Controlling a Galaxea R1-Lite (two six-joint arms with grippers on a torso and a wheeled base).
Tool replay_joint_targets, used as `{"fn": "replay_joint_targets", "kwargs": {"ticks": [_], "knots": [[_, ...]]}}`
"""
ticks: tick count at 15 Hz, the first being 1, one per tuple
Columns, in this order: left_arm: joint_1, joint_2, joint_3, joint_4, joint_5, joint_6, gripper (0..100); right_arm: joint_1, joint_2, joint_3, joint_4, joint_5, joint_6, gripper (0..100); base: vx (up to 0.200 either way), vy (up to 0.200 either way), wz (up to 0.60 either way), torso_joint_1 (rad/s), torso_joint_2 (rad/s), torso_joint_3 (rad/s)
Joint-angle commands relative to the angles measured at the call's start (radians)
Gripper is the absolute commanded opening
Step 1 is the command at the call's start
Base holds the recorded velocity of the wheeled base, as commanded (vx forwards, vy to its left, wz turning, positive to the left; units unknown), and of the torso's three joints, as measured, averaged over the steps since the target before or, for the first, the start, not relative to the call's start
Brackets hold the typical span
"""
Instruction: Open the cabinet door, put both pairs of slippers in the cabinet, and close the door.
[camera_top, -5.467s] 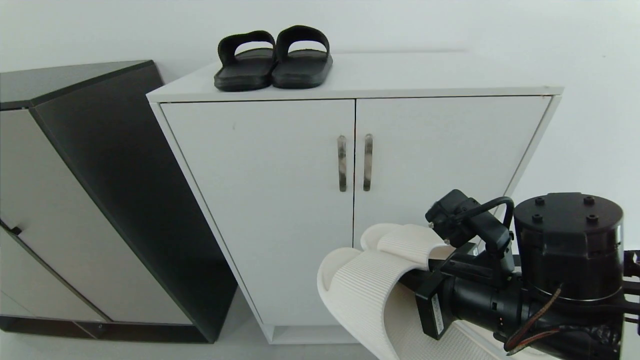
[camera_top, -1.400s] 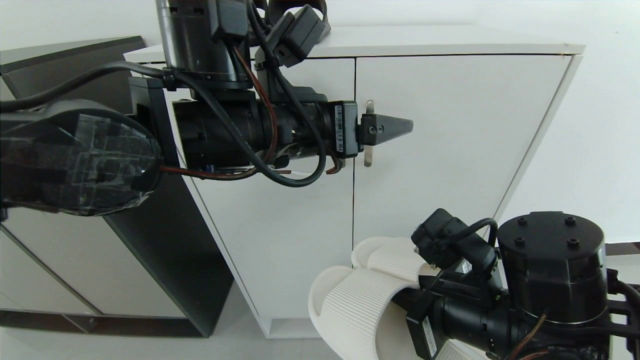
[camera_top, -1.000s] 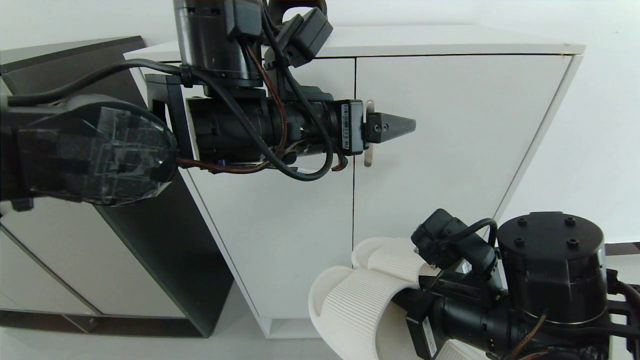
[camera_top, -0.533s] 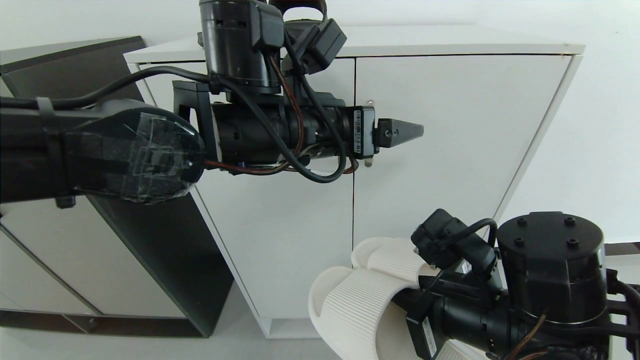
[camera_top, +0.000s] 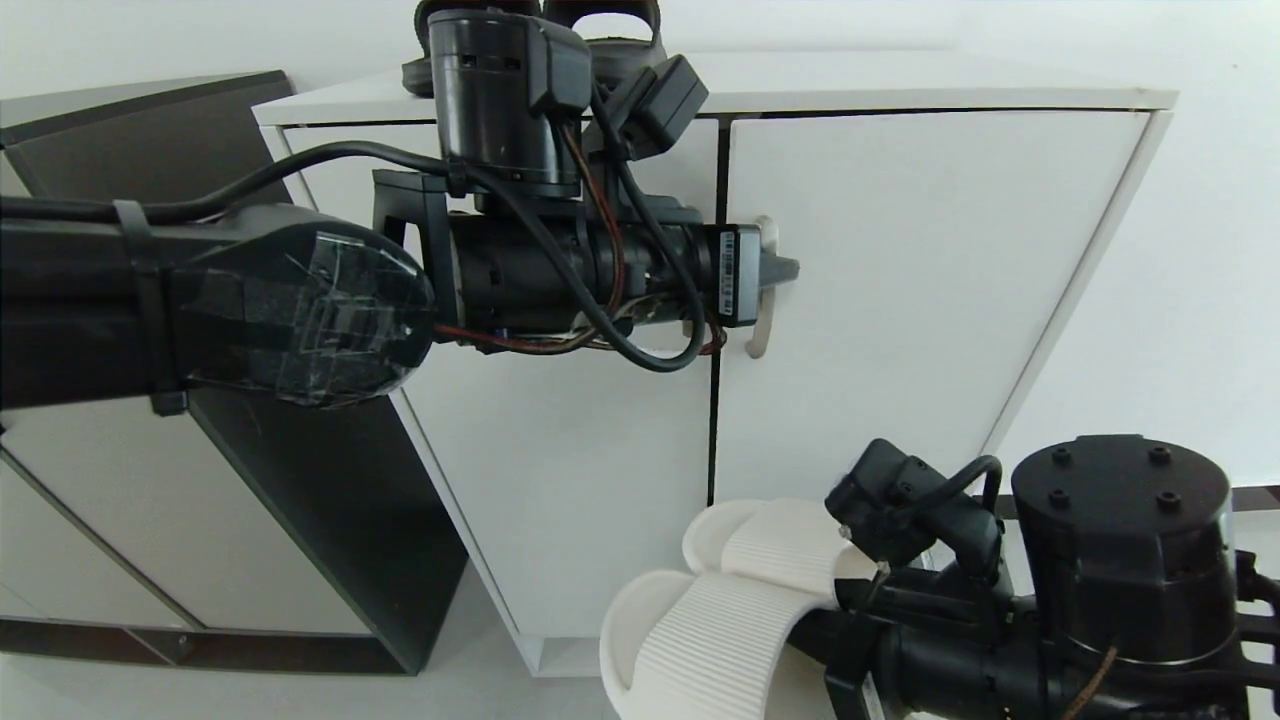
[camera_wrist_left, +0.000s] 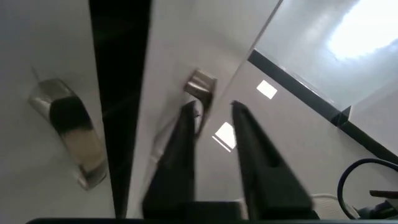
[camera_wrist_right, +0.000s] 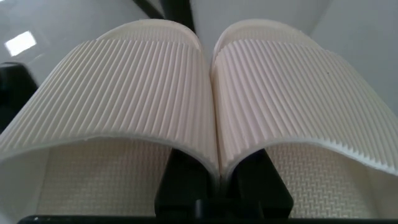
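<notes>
The right door of the white cabinet stands a little ajar. A dark gap runs down its inner edge beside the left door, which sits flush. The right door's handle is a metal bar with its long axis straight up and down. I've got the left gripper on it, arm level and reaching in from the left, tips poking just past the bar. From the left wrist, the two fingers sit close together with the handle's top end pinched between them. The left door's handle stands just across the gap.

Low on the right, in front of the right door, the white slippers hang off the floor. They're side by side and touching, long axes parallel, toes aimed away from the arm toward the cabinet's foot. The right gripper has one finger under each ribbed strap, squeezing the two inner strap walls together.

On the cabinet top the black slippers sit at the left end, mostly hidden behind my left arm. A dark grey unit stands to the cabinet's left.
</notes>
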Motion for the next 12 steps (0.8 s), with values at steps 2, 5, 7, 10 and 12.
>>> {"fn": "replay_joint_targets", "kwargs": {"ticks": [2, 5, 7, 10, 12], "knots": [[-0.026, -0.030, 0.022, -0.011, -0.004, -0.002, 0, 0.002, -0.050, 0.055, 0.000, 0.109, -0.030, 0, 0.000, 0.000, 0.00, 0.000, 0.00, 0.000], [-0.080, -0.092, 0.100, -0.014, -0.002, -0.001, 0, 0.002, -0.058, 0.084, -0.001, 0.129, -0.090, 0, 0.000, 0.000, 0.00, 0.000, 0.00, 0.000], [-0.095, -0.131, 0.135, -0.014, -0.002, -0.001, 0, 0.003, -0.058, 0.085, -0.001, 0.135, -0.092, 0, 0.000, 0.000, 0.00, 0.000, 0.00, 0.000], [-0.098, -0.184, 0.192, -0.014, -0.001, -0.001, 0, 0.003, -0.056, 0.085, -0.001, 0.135, -0.092, 0, 0.000, 0.000, 0.00, 0.000, 0.00, 0.000], [-0.098, -0.237, 0.254, -0.016, -0.001, -0.001, 0, 0.003, -0.056, 0.085, -0.001, 0.135, -0.092, 0, 0.000, 0.000, 0.00, 0.000, 0.00, 0.000]]}}
